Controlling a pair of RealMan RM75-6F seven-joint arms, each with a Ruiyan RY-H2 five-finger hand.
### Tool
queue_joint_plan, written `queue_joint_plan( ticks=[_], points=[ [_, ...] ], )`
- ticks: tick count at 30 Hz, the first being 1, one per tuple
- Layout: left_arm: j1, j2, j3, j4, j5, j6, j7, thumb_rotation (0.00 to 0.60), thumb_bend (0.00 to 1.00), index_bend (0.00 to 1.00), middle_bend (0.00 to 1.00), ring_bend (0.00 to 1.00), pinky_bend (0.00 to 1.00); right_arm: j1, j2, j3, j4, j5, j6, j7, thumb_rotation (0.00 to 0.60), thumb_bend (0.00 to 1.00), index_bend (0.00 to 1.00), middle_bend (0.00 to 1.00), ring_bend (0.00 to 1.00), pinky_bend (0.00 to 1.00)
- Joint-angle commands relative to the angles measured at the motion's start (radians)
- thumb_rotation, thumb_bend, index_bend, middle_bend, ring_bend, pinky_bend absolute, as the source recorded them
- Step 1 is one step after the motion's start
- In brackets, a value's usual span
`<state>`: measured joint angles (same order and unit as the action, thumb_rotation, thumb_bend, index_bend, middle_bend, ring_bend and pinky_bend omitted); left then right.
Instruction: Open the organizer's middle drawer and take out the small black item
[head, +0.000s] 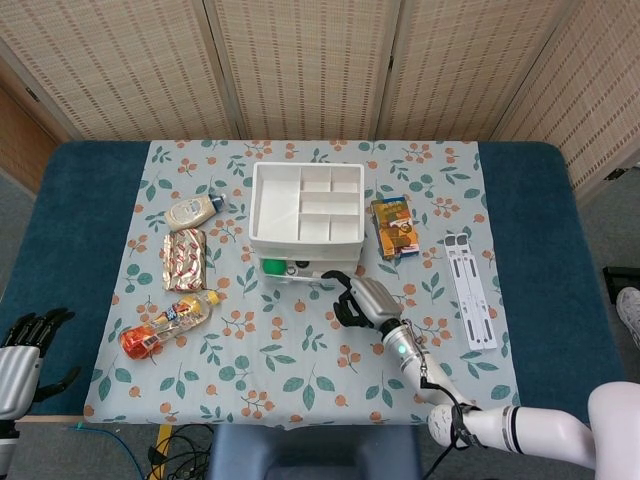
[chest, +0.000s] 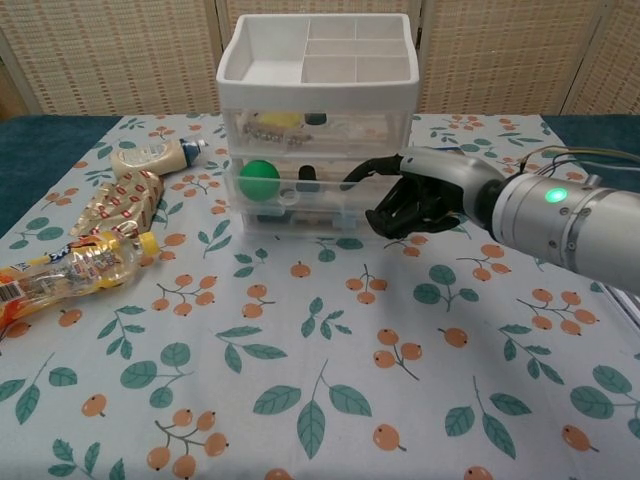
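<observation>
Already the middle drawer (chest: 300, 190) stands partly out of the organizer (chest: 316, 60), the right hand (chest: 415, 195) hooking its right front edge with curled fingers. Inside, the small black item (chest: 307, 174) sits right of a green ball (chest: 260, 176). A one-sided pull could skew the drawer or drag the organizer nearer. The left hand (head: 22, 350) hangs spread, holding nothing, far left.

You see a white plastic drawer organizer (chest: 316, 60) with clear fronts on a pale tablecloth (chest: 300, 380) printed with teal leaves and orange berries. A bright green ball (chest: 260, 177) shows inside. Your silver-and-black right hand (chest: 420, 195) wears a green-lit wrist. An orange-labelled bottle (head: 167, 325) lies aside.
</observation>
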<state>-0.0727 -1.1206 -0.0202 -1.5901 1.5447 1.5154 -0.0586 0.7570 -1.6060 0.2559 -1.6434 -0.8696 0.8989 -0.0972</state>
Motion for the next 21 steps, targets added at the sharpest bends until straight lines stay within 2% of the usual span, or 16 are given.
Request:
queue_joint_plan(
  ticks=[1, 21],
  points=[
    [0.0, -0.001, 0.0, 0.0, -0.002, -0.002, 0.0, 0.6, 0.22, 0.18, 0.18, 0.19, 0.12, -0.007, 0.011, -0.007, -0.018, -0.005, -0.003, 0.007, 0.6, 0.6, 0.21, 0.82, 0.91, 1.0],
    [-0.004, -0.007, -0.002, 0.009, -0.007, -0.011, -0.001, 0.6, 0.22, 0.18, 0.18, 0.19, 0.12, -0.071, 0.15, -0.098, -0.183, -0.09, -0.026, 0.041, 0.6, 0.6, 0.21, 0.82, 0.92, 1.0]
  ],
)
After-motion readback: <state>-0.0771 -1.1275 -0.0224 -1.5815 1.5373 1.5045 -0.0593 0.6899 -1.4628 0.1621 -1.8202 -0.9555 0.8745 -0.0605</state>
